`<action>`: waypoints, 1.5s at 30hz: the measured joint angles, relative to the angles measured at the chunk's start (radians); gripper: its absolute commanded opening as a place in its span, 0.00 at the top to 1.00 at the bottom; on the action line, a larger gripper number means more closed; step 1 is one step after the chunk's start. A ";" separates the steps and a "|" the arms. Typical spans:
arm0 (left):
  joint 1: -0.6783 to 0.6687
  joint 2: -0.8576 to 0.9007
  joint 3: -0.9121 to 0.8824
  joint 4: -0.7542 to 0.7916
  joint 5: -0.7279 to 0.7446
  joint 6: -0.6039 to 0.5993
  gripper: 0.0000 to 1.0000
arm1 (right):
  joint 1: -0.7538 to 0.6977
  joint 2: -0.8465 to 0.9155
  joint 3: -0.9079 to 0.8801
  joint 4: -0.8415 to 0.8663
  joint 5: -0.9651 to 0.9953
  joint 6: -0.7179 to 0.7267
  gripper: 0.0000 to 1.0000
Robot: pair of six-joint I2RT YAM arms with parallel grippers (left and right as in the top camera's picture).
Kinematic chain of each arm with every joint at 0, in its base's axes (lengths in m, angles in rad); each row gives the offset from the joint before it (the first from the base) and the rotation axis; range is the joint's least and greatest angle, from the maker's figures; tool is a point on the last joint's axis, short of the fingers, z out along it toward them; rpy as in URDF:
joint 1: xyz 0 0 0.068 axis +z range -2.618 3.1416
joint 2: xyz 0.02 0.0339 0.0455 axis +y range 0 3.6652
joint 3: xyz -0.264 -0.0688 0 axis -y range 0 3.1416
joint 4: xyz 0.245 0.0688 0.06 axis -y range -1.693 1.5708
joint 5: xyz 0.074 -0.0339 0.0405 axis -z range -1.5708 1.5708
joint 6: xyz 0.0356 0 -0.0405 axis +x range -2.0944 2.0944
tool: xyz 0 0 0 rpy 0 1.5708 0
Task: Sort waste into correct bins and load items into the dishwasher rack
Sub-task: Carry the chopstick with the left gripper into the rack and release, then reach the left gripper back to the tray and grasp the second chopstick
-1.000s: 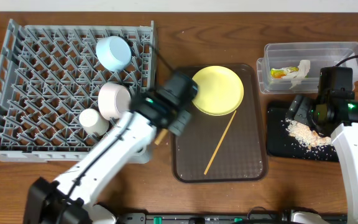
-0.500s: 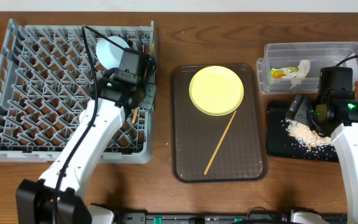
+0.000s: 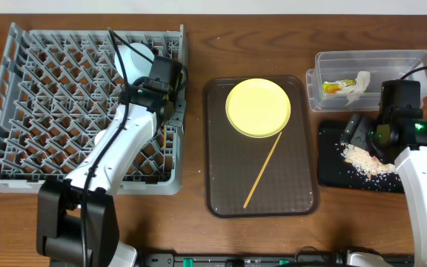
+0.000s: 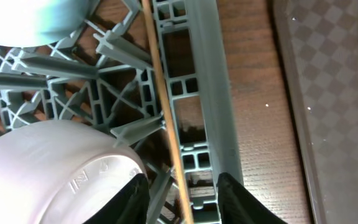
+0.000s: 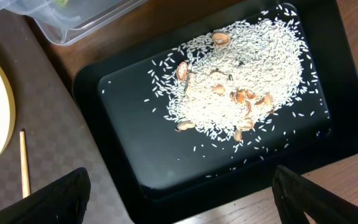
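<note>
Wooden chopstick just inside the wall of the dishwasher rack: light, stiff, skinny, probably slippery, so I'd pinch mid-shaft. The left gripper sits parted around it; the right gripper is wide, empty.

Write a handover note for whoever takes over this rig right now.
Left gripper: open, with one chopstick between its fingers at the rack's right wall.
Right gripper: open and empty, over the black tray.
Done: wrapper and white scrap are in the clear tub; rice is on the black tray; blue bowl and white bowl are in the rack.
Left: yellow plate and second chopstick, both on the brown tray.
</note>
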 measured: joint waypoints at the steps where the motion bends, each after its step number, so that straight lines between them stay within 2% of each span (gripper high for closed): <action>1: 0.000 -0.002 0.000 0.000 0.000 0.000 0.60 | 0.000 0.000 0.000 -0.001 0.000 0.000 0.08; 6: -0.021 -0.050 0.000 -0.003 0.056 0.000 0.60 | 0.000 0.000 0.000 0.000 0.000 0.000 0.08; 10: -0.077 -0.111 0.000 -0.002 0.163 0.000 0.60 | 0.000 0.000 0.000 0.002 0.000 0.000 0.08; 14: -0.172 -0.117 0.000 -0.003 0.246 0.000 0.60 | 0.000 0.000 0.000 0.002 0.000 0.000 0.08; 20: -0.347 -0.061 0.000 0.020 0.293 0.000 0.60 | 0.000 0.000 0.000 0.002 0.000 0.000 0.08; 24: -0.450 0.017 0.000 0.053 0.304 -0.005 0.60 | 0.000 0.000 0.000 0.002 0.000 0.000 0.08; 28: -0.524 0.113 0.000 0.095 0.306 -0.064 0.60 | 0.000 0.000 0.000 0.002 0.000 0.000 0.08; 36: -0.605 0.244 0.000 0.134 0.262 -0.205 0.61 | 0.000 0.000 0.000 0.002 0.000 0.000 0.08; 45: -0.650 0.271 0.000 0.137 0.173 -0.251 0.61 | 0.000 0.000 0.000 0.002 0.000 0.000 0.08</action>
